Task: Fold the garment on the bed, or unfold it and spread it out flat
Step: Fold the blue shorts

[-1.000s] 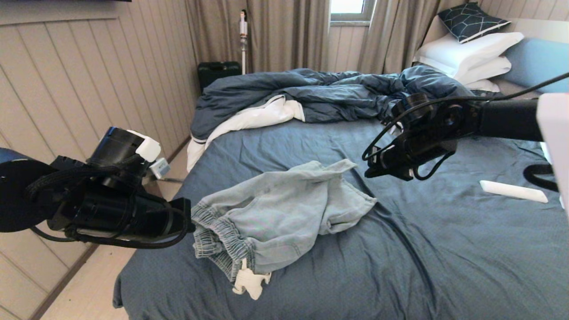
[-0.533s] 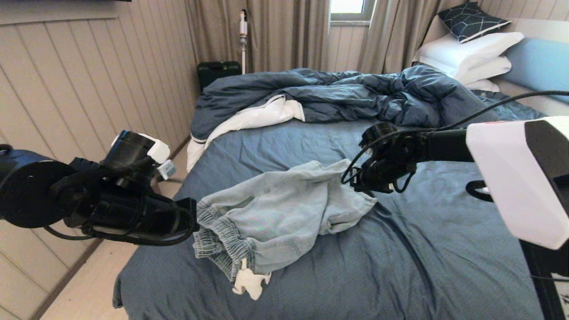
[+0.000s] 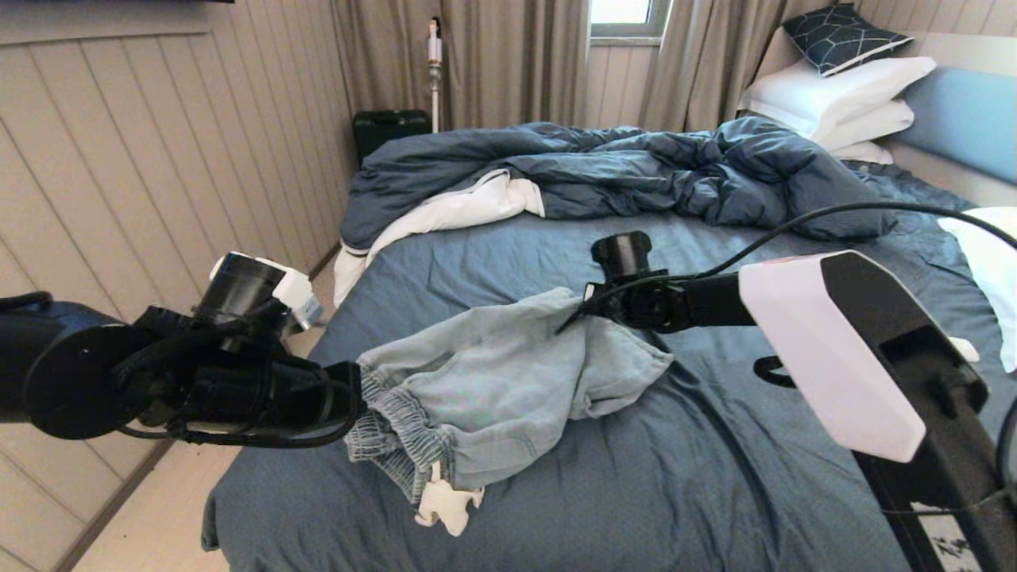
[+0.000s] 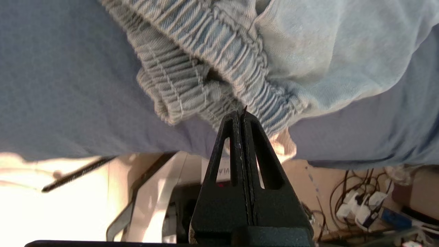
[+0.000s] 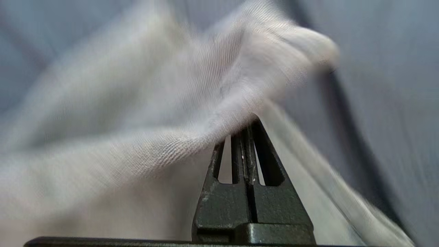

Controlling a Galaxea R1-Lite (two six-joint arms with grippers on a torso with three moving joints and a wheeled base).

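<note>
The pale denim shorts, the garment [image 3: 493,373], lie crumpled on the slate-blue bed [image 3: 715,477], waistband toward the left edge and white pocket lining [image 3: 445,504] hanging out in front. My left gripper [image 3: 356,393] is shut, its tips touching the gathered waistband [image 4: 212,55]; in the left wrist view the left gripper [image 4: 241,115] has no cloth visible between its fingers. My right gripper [image 3: 576,314] is shut at the far leg. In the right wrist view a fold of the garment [image 5: 137,120] drapes over the tips of the right gripper [image 5: 245,128].
A rumpled dark blue duvet [image 3: 604,167] lies across the far half of the bed. White pillows [image 3: 834,95] and a patterned cushion [image 3: 842,36] lie by the headboard. Another white pillow [image 3: 989,270] is at the right edge. A panelled wall [image 3: 159,159] runs along the left.
My right arm swung left and down from above the sheet to the shorts' far leg. The left gripper edged right to the waistband. The shorts have barely shifted.
</note>
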